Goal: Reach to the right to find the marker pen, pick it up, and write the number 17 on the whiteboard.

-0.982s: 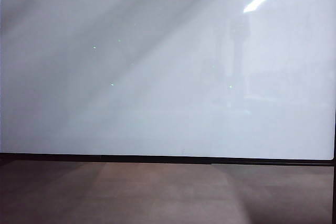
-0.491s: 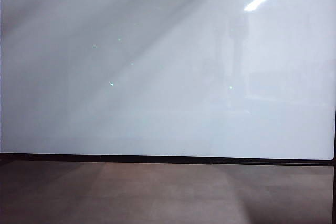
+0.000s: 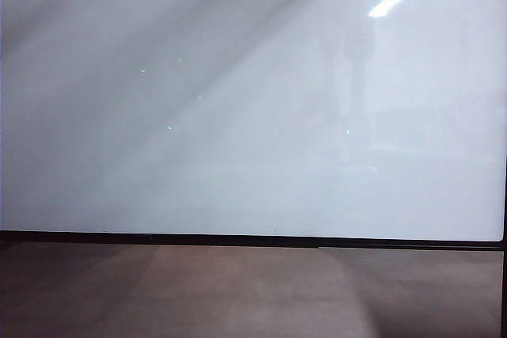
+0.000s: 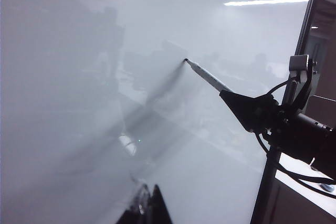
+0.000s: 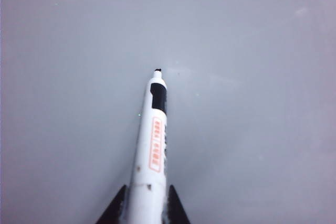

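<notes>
The whiteboard [image 3: 238,116] is a large glossy white panel that fills the exterior view; no arm shows there. In the right wrist view my right gripper [image 5: 147,192] is shut on the marker pen [image 5: 152,150], a white barrel with a black band and red print, its uncapped tip pointing at the whiteboard [image 5: 252,77]. The left wrist view shows the marker pen [image 4: 210,77] sticking out of my right gripper [image 4: 227,97], its tip meeting its own reflection on the whiteboard [image 4: 79,77]. No ink shows. My left gripper [image 4: 148,195] is shut, holding nothing, close to the board.
A thin black frame edge [image 3: 238,239] runs along the board's bottom, with a brown matte surface [image 3: 238,290] below it. In the left wrist view the board's black side frame [image 4: 302,40] stands behind the right arm's black body and cables [image 4: 304,135].
Only faint shadows and reflections on the board have shifted slightly in the exterior view. Nothing else visibly differs.
</notes>
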Robot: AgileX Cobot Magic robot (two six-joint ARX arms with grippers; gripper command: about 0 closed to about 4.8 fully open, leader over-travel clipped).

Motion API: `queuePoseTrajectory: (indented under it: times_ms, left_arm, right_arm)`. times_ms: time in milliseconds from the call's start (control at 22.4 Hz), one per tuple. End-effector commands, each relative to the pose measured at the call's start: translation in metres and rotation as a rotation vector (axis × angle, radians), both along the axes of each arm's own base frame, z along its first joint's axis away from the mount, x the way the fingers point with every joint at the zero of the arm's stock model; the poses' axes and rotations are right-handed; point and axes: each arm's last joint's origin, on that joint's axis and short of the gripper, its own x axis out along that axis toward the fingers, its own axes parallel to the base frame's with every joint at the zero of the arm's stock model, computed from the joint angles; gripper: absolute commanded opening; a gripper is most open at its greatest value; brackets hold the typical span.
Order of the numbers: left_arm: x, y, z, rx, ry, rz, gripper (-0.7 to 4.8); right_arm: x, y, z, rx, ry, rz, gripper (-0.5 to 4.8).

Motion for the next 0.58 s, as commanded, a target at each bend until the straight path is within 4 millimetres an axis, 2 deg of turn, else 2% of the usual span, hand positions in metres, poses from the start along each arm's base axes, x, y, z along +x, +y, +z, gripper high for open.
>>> queuePoseTrajectory:
  times_ms: [45, 357, 580]
  left_arm:
    - [-0.001, 0.000, 0.002, -0.008, -0.013, -0.005, -0.05]
    - [-0.001, 0.000, 0.002, -0.008, -0.013, -0.005, -0.05]
    - [-0.001, 0.000, 0.002, -0.008, -0.014, -0.005, -0.05]
  right_arm:
    - [0.000, 0.001, 0.001, -0.004, -0.002, 0.003, -0.02]
    - [0.003, 0.002, -0.010, -0.042, 0.073, 0.002, -0.02]
    - [0.007, 0.004, -0.032, -0.066, 0.131, 0.002, -0.02]
